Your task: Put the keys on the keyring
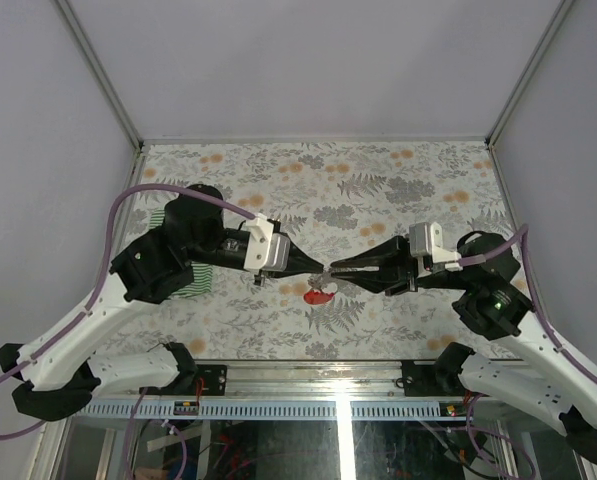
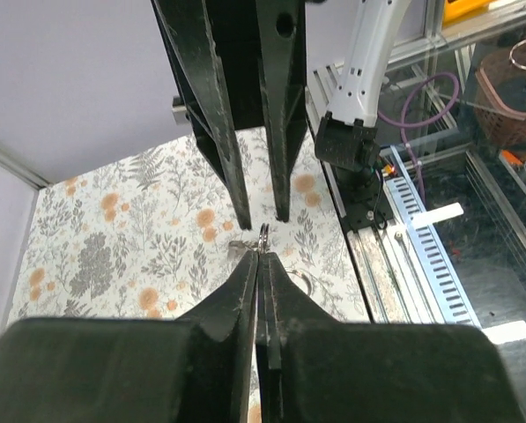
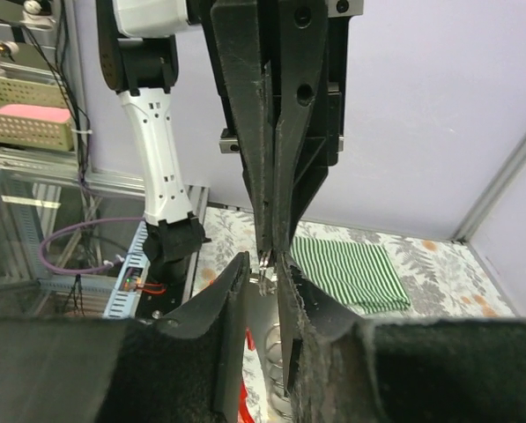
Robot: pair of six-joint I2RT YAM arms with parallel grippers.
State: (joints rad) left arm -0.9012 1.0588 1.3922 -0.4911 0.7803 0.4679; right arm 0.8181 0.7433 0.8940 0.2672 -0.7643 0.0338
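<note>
Left claw (image 2: 261, 257), keyring (image 2: 264, 233) between tips

The left arm (image 1: 78, 340) and the right arm (image 1: 523, 378) are clad in white shells, with black housings at the joints. A purple cable (image 1: 158, 188) is routed along each. A pale grey block (image 1: 263, 245) is fixed at each wrist. The left pincer (image 1: 318, 266) and the right pincer (image 1: 335, 269) are black — long tapered fingers (image 2: 218, 97), pierced by round holes.
</note>
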